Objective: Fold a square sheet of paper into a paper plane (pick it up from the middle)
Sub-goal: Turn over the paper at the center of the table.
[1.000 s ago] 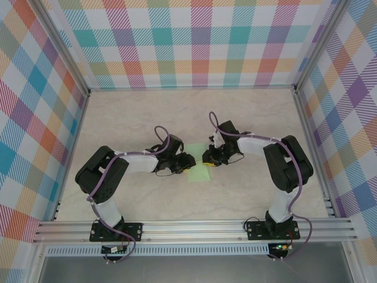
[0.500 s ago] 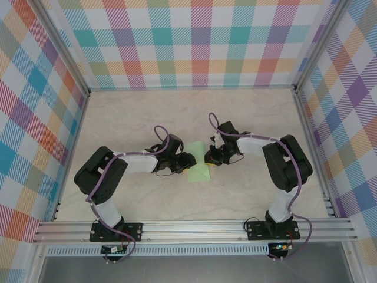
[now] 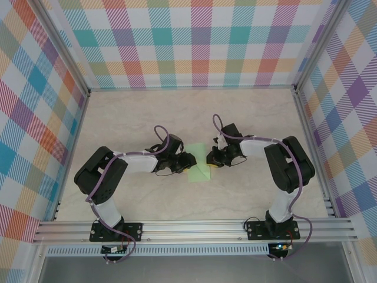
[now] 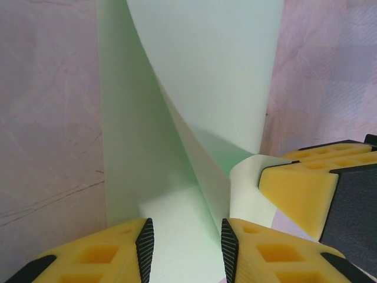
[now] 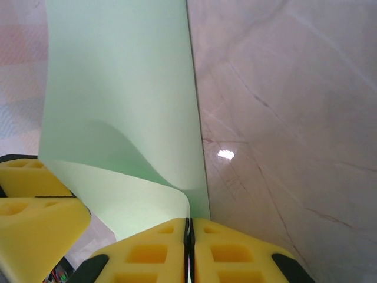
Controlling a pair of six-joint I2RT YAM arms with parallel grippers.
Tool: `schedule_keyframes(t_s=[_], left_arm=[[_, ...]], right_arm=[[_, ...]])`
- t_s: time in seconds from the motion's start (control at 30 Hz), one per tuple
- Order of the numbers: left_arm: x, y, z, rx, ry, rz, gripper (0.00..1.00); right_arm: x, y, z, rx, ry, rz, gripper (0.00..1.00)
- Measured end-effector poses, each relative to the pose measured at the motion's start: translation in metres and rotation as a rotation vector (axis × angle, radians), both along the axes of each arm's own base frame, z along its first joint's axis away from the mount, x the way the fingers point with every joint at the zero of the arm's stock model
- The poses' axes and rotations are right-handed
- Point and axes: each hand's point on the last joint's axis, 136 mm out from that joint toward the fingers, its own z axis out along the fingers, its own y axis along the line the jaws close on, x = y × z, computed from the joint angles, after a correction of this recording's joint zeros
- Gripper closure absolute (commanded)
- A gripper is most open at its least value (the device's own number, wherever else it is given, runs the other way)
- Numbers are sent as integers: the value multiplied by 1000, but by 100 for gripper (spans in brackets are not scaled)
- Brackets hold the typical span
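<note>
Right tool [image 5: 188, 223] nudged rightward, pinching paper [image 5: 118, 88], left tool [image 4: 187, 230] parted

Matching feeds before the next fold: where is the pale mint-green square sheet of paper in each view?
Top external: green sheet just below picture centre.
Left wrist: sheet centre, top to bottom.
Right wrist: sheet left half.
Shared landmark: right gripper, yellow foam fingers pinching the curled edge.

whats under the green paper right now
The paper lies on the pale table. One edge is curled up off it, pinched in the shut right pincer. The table beneath the flat part is covered, so whether anything else sits there cannot be seen.
</note>
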Motion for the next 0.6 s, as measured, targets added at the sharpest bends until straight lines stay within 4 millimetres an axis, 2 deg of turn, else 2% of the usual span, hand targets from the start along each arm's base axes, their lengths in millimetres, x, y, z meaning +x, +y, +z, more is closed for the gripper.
schedule_keyframes(t_s=[0.6], left_arm=[[11,-16,20,-101,-83,-25,56]], right_arm=[[2,1,5,18,-12,1,89]])
